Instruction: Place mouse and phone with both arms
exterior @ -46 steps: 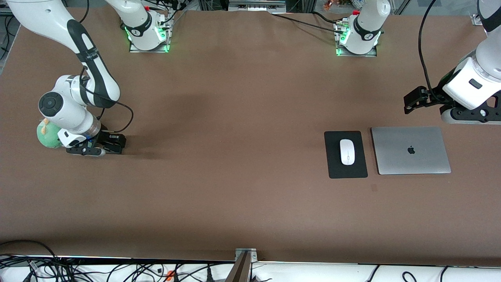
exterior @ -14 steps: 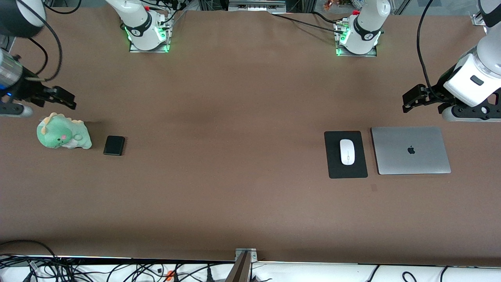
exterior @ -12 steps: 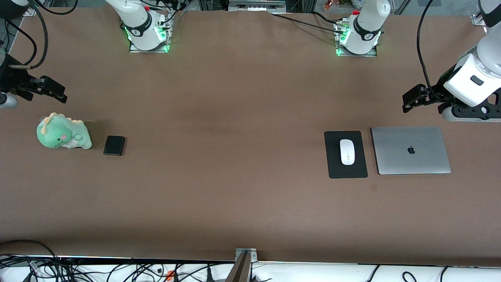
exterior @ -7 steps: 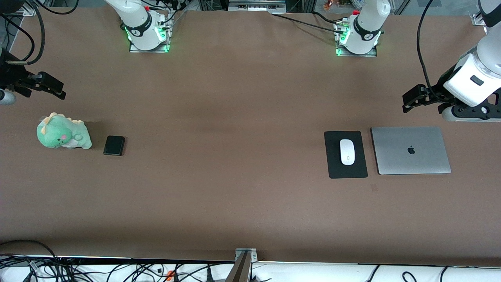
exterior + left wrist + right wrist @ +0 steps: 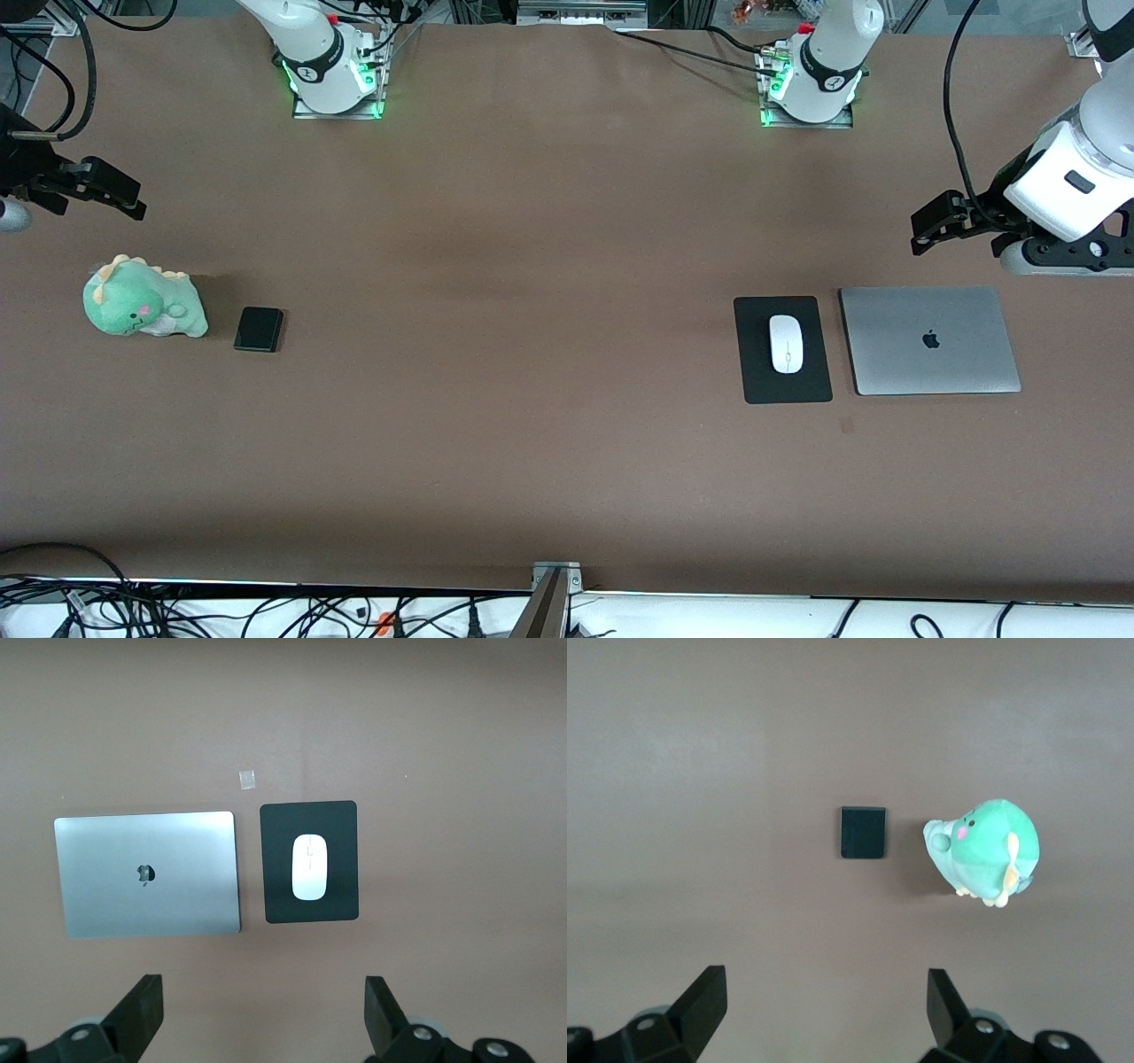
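Observation:
The white mouse [image 5: 786, 344] [image 5: 309, 867] lies on a black mouse pad [image 5: 753, 377] [image 5: 279, 899] beside a closed silver laptop [image 5: 930, 340] [image 5: 148, 873]. My left gripper [image 5: 928, 234] [image 5: 263, 1003] hangs open and empty high above the gap between the laptop and the mouse pad. The black phone [image 5: 258, 329] [image 5: 863, 832] lies flat on the table next to a green plush dinosaur [image 5: 142, 308] [image 5: 988, 849]. My right gripper [image 5: 124, 199] [image 5: 824, 992] is open and empty, high over the table at the right arm's end, apart from the phone.
A small pale square mark [image 5: 847, 425] [image 5: 248, 778] sits on the brown table, nearer the front camera than the mouse pad. The two arm bases [image 5: 332, 75] [image 5: 811, 84] stand along the table's back edge. Cables lie off the table's front edge.
The right gripper, earlier low over the phone's spot beside the plush, has risen almost straight up; the phone now lies uncovered. The left arm has not moved.

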Controlling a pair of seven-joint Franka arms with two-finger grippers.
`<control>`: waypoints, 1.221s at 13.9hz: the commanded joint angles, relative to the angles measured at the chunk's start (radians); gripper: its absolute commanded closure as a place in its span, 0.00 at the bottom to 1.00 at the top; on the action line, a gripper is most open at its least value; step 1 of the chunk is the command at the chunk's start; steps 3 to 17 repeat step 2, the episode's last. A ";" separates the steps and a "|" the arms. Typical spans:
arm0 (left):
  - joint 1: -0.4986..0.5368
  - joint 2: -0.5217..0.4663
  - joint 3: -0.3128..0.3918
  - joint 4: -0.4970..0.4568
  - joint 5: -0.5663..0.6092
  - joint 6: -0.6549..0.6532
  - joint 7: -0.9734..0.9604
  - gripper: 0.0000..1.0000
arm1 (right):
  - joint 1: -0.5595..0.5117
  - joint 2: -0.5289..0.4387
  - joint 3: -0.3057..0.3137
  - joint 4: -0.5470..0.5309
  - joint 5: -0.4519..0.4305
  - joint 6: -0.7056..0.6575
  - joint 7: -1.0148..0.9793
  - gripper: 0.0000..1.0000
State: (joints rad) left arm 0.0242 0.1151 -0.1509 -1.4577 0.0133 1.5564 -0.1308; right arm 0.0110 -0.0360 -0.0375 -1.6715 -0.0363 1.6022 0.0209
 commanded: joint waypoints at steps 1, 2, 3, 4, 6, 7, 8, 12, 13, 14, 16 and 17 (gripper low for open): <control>-0.004 -0.009 0.008 0.007 -0.021 -0.007 -0.003 0.00 | 0.007 -0.010 -0.005 0.010 0.015 -0.036 0.002 0.00; -0.004 -0.009 0.008 0.007 -0.021 -0.007 -0.003 0.00 | 0.007 -0.010 -0.007 0.010 0.015 -0.036 0.002 0.00; -0.004 -0.009 0.008 0.007 -0.021 -0.007 -0.003 0.00 | 0.007 -0.010 -0.007 0.010 0.015 -0.036 0.002 0.00; -0.004 -0.009 0.008 0.007 -0.021 -0.007 -0.003 0.00 | 0.007 -0.010 -0.007 0.010 0.015 -0.036 0.002 0.00; -0.004 -0.009 0.008 0.007 -0.021 -0.007 -0.003 0.00 | 0.007 -0.010 -0.007 0.010 0.015 -0.036 0.002 0.00; -0.004 -0.009 0.008 0.007 -0.021 -0.007 -0.003 0.00 | 0.007 -0.010 -0.007 0.010 0.015 -0.036 0.002 0.00; -0.004 -0.009 0.008 0.007 -0.021 -0.007 -0.003 0.00 | 0.007 -0.010 -0.007 0.010 0.015 -0.036 0.002 0.00; -0.004 -0.009 0.008 0.007 -0.021 -0.007 -0.003 0.00 | 0.007 -0.010 -0.007 0.010 0.015 -0.036 0.002 0.00; -0.004 -0.009 0.008 0.007 -0.021 -0.007 -0.003 0.00 | 0.007 -0.010 -0.007 0.010 0.015 -0.036 0.002 0.00; -0.004 -0.009 0.008 0.007 -0.021 -0.007 -0.003 0.00 | 0.007 -0.010 -0.007 0.010 0.015 -0.036 0.002 0.00; -0.004 -0.009 0.008 0.007 -0.021 -0.007 -0.003 0.00 | 0.007 -0.010 -0.007 0.010 0.015 -0.036 0.002 0.00; -0.004 -0.009 0.008 0.007 -0.021 -0.007 -0.003 0.00 | 0.007 -0.010 -0.007 0.010 0.015 -0.036 0.002 0.00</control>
